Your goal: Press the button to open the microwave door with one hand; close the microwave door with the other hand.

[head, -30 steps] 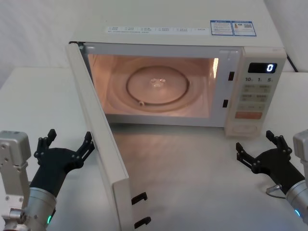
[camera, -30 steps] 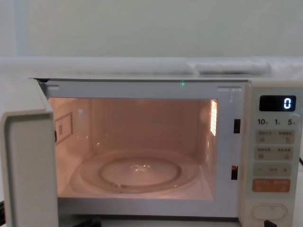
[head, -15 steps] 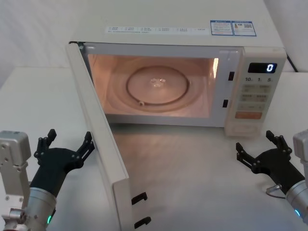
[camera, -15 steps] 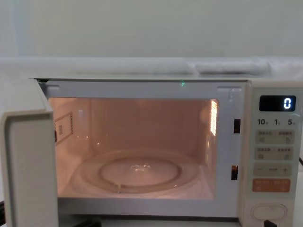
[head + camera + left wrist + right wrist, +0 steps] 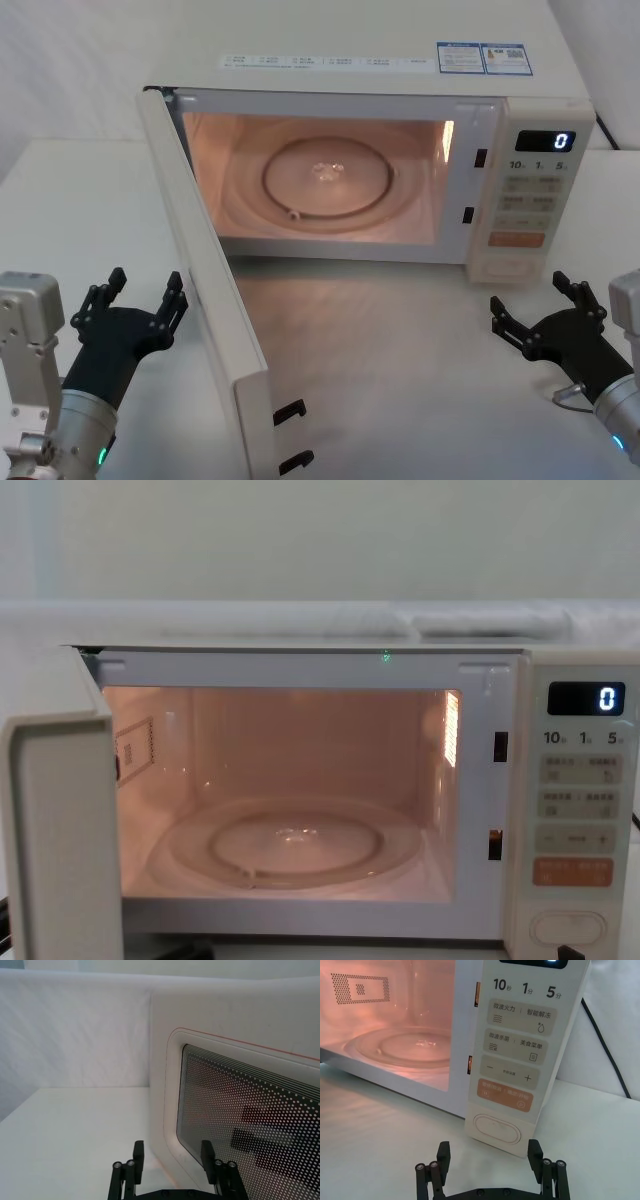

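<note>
One table [image 5: 70, 190]: white, against a pale wall [image 5: 70, 60].
Microwave door [image 5: 205, 290]: swung wide.
Left gripper [image 5: 135, 300], right gripper [image 5: 545, 310]: fingers spread, empty.

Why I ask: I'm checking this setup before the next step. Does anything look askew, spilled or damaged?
Nothing stands out. The large cream-white microwave door stands swung wide open, the lit cavity holds its clear glass turntable seated flat, with no spill. The left gripper sits open beside the door; the right gripper sits open before the wide cream pill-shaped button.
</note>
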